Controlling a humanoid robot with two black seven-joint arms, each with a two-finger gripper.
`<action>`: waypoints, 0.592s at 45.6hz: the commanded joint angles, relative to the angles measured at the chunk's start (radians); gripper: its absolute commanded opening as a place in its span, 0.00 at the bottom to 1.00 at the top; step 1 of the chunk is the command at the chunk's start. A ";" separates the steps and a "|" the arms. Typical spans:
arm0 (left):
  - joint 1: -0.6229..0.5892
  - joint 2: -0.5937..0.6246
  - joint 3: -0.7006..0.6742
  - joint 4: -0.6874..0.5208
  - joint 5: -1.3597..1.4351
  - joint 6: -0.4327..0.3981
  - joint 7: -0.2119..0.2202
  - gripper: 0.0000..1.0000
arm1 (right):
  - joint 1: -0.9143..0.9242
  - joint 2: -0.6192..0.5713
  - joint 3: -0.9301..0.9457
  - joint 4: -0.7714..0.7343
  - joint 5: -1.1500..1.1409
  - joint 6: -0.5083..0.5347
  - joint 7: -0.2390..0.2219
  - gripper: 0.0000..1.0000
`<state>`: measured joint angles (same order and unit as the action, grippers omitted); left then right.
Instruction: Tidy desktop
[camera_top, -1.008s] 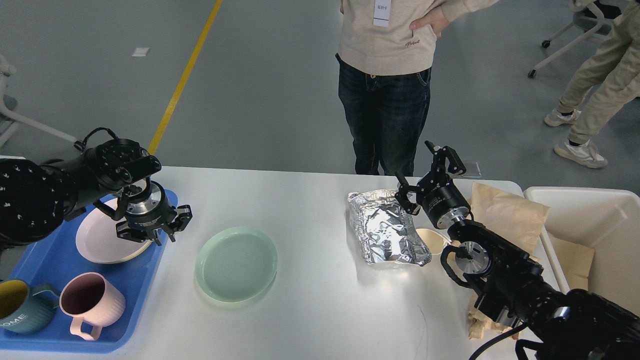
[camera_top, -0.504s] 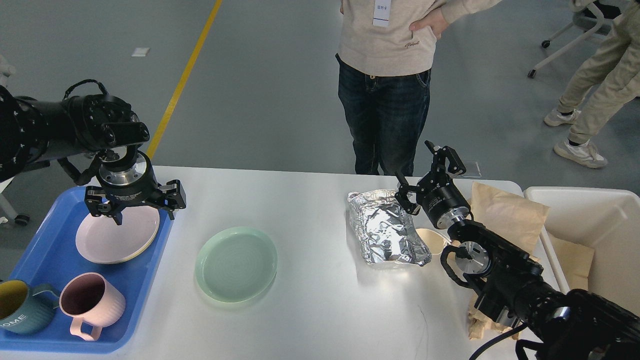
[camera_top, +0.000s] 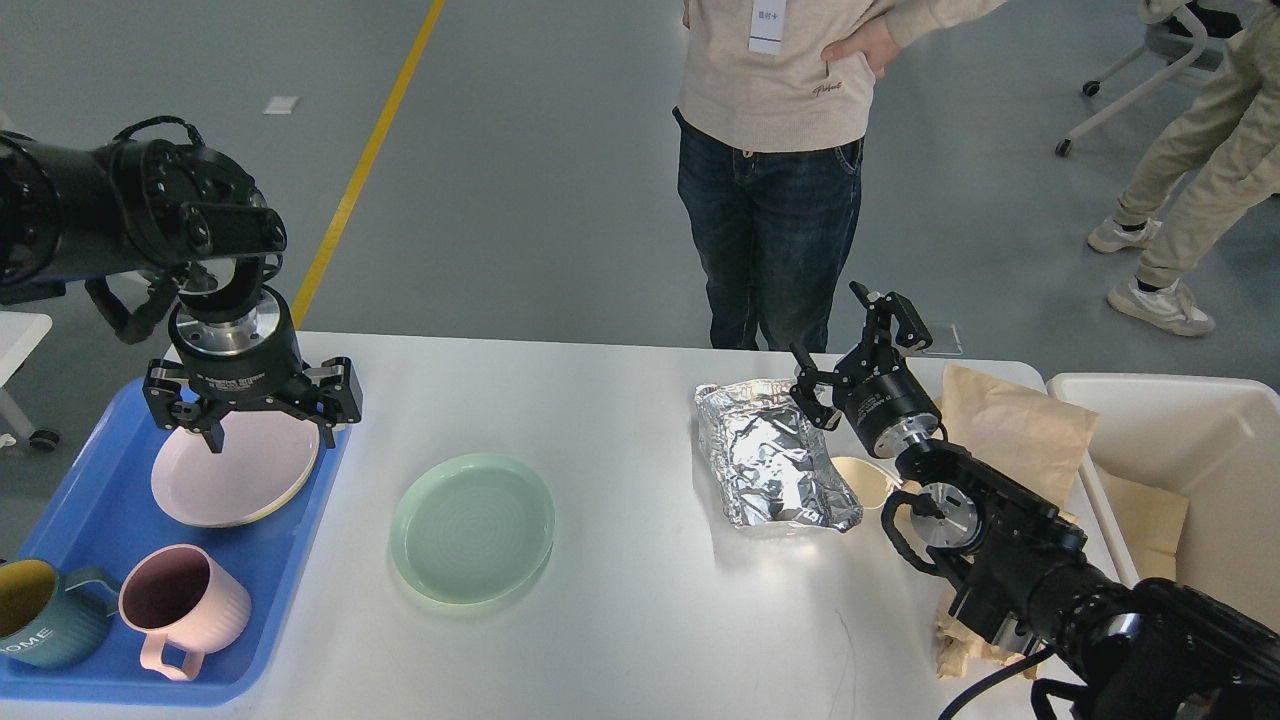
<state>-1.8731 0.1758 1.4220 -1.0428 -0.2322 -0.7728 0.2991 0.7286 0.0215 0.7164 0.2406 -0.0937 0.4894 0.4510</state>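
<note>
the white counter (camera_top: 620, 420) fills the lower view, green plate (camera_top: 472, 527) sitting near its middle. left of the plate, the left pincer (camera_top: 255, 415) hangs spread wide and empty over the pink plate (camera_top: 235, 468) in the blue tray (camera_top: 100, 520). right of the plate — foil bag (camera_top: 772, 457), with the right pincer (camera_top: 845, 345) apart beside it, holding nothing.

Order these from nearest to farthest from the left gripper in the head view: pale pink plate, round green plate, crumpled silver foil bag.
From the left gripper:
1. Pale pink plate, just below it, in the blue tray.
2. Round green plate, mid-desktop.
3. Crumpled silver foil bag, far right.
</note>
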 joint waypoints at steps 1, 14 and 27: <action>0.155 -0.048 -0.060 0.112 0.001 0.070 -0.008 0.96 | 0.000 0.000 0.000 0.000 0.000 0.000 0.000 1.00; 0.417 -0.125 -0.140 0.374 0.004 0.105 0.006 0.96 | 0.000 0.000 0.000 0.000 0.000 0.000 0.000 1.00; 0.554 -0.130 -0.207 0.484 0.005 0.158 0.008 0.96 | 0.000 0.000 0.000 0.000 0.000 0.000 0.000 1.00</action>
<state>-1.3656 0.0493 1.2318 -0.5854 -0.2277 -0.6402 0.3065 0.7286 0.0215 0.7164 0.2408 -0.0936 0.4893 0.4510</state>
